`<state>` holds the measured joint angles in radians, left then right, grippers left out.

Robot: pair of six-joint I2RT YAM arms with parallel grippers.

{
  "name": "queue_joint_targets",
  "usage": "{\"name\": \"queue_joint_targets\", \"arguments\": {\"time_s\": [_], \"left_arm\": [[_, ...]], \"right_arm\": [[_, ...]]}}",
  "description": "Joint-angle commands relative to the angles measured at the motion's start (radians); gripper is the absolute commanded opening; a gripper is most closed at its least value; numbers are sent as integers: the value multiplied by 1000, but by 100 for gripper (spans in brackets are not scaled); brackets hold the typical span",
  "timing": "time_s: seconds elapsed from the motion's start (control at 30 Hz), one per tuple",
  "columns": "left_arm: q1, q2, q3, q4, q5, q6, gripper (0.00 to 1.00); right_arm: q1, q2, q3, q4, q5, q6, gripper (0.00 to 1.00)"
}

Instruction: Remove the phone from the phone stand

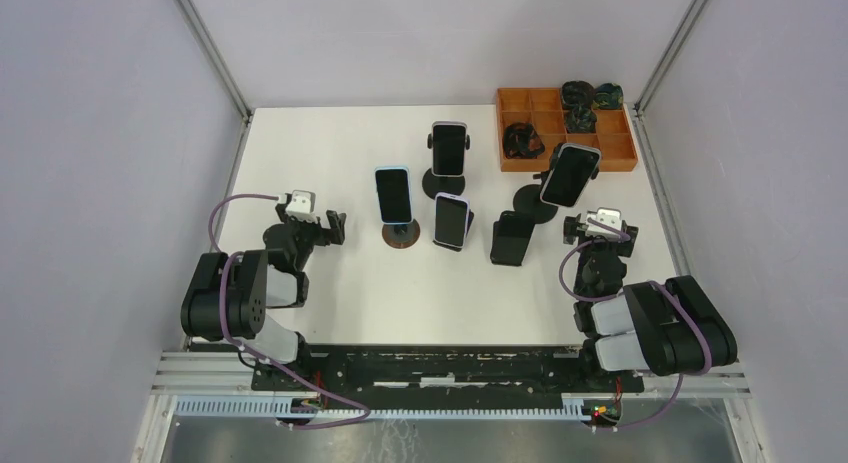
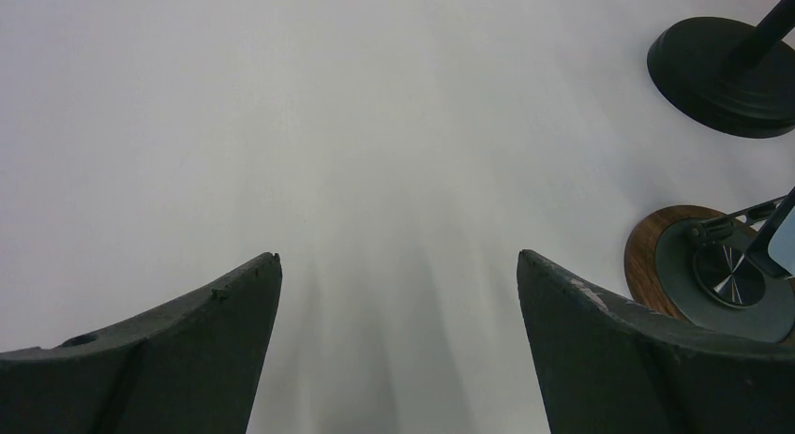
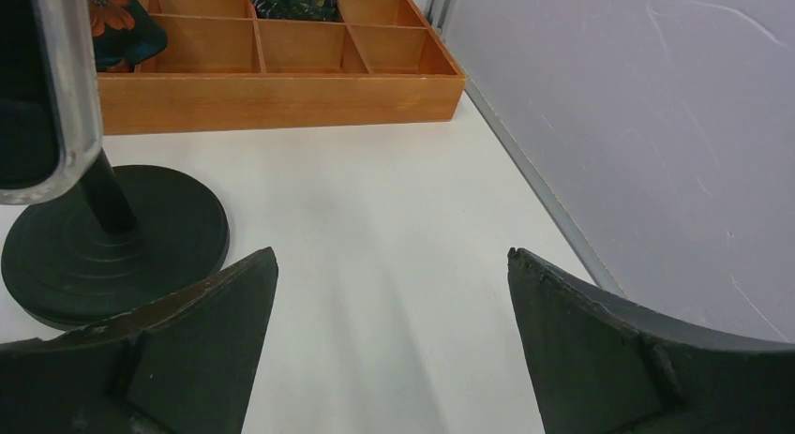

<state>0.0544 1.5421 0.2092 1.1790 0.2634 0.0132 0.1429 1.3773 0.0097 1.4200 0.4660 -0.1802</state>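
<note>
Several phones stand on stands on the white table. A blue-edged phone (image 1: 394,194) sits on a stand with a round wooden base (image 1: 401,235). Another phone (image 1: 449,148) sits on a black round-base stand behind it. A third (image 1: 451,221) and a dark one (image 1: 513,238) stand in the middle. A tilted phone (image 1: 569,174) sits on a black stand (image 1: 534,202) at the right; its edge (image 3: 47,87) and base (image 3: 112,242) show in the right wrist view. My left gripper (image 1: 322,229) (image 2: 398,265) is open and empty, left of the wooden base (image 2: 656,256). My right gripper (image 1: 598,228) (image 3: 392,261) is open and empty, near the tilted phone.
An orange wooden tray (image 1: 620,153) (image 3: 281,97) with compartments holding dark patterned items stands at the back right. Grey walls enclose the table; the right wall (image 3: 656,125) is close to my right gripper. A black stand base (image 2: 722,73) lies far right in the left wrist view.
</note>
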Motion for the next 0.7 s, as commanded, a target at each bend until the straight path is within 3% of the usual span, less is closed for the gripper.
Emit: {"name": "queue_joint_targets", "arguments": {"time_s": [0.0,0.4,0.5,0.57,0.63,0.67], "left_arm": [[-2,0,10,53,0,16,100],[20,-43,7,32,21,-3,100],[41,-63,-4,26,9,-9,100],[48,-63,-7,34,17,-10,100],[50,-73,22,8,30,-10,100],[64,-110,74,-110,75,-9,100]], "right_arm": [[-2,-7,-116,30,-12,12,98],[-9,-69,-107,-22,-28,11,98],[8,-174,42,-392,90,67,98],[7,-209,143,-630,89,102,98],[10,-254,193,-761,103,169,98],[12,-278,197,-791,101,192,98]]}}
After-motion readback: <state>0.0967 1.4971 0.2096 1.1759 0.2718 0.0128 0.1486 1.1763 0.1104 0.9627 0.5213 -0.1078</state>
